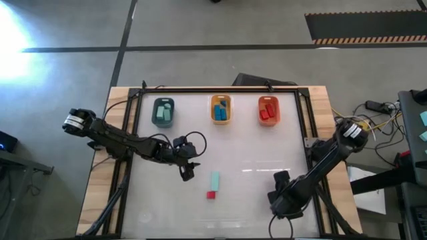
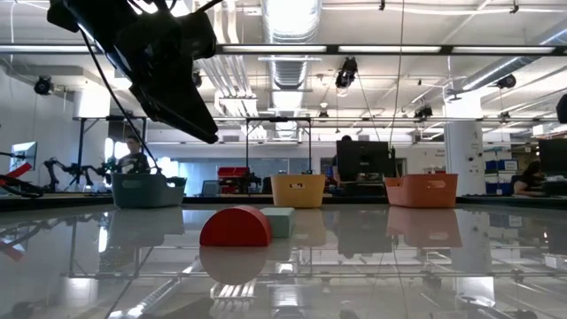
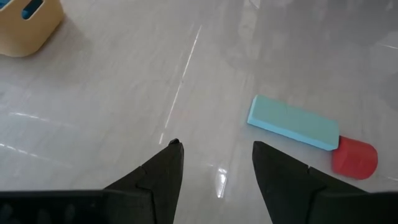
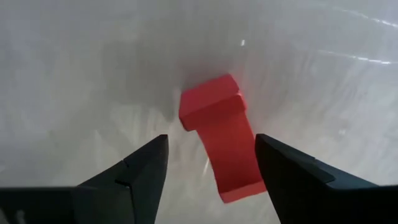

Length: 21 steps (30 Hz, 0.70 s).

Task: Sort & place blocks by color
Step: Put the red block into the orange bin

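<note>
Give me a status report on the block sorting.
Left gripper open, hovering short of mint bar and rounded red block. Right gripper open over a red block. Nothing blocking either.

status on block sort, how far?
Mostly done: blocks sit in the teal tray, yellow tray and red tray. Open left gripper hangs near the mint bar and red block. Right gripper open over a red piece.

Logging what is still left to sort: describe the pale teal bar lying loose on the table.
The pale teal bar is a plain, smooth, flat rectangular block with sharp edges, looking like painted wood or plastic. It lies flat on its broad face near the middle of the glossy white table. One short end sits right against or just shy of a small red block; contact cannot be told. Nothing grips it.
</note>
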### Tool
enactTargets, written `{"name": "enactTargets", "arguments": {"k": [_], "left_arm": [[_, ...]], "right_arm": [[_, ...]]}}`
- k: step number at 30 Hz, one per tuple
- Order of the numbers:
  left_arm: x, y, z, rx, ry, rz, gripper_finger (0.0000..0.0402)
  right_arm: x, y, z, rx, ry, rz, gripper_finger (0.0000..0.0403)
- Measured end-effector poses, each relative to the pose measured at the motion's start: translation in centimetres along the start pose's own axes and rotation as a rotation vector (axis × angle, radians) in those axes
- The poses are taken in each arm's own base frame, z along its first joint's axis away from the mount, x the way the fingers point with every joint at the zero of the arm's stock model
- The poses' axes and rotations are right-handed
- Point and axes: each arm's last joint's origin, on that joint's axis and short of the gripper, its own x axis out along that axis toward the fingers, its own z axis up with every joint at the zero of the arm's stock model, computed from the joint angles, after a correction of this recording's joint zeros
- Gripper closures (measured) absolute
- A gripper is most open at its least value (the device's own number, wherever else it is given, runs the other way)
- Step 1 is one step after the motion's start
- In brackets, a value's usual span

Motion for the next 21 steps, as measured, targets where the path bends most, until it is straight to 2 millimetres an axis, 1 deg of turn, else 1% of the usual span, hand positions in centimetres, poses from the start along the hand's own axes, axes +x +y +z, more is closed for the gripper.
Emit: {"name": "enactTargets", "arguments": {"k": [8,13,16,21], "left_arm": [[0.0,0.0,0.0,0.0,0.002,0.001,0.0226],[0.0,0.0,0.0,0.001,0.001,0.0,0.0226],[0.0,0.0,0.0,-0.001,0.001,0.0,0.0226],[0.0,0.0,0.0,-0.001,0.0,-0.001,0.0226]], "right_arm": [[1.1,-0.1,0.6,-0.04,-0.024,-0.095,0.0192],[1.6,0.0,1.0,-0.06,-0.041,-0.111,0.0212],[2.0,0.1,1.1,-0.059,-0.033,-0.109,0.0235],[2.1,0.1,1.2,-0.059,-0.029,-0.112,0.0288]]}}
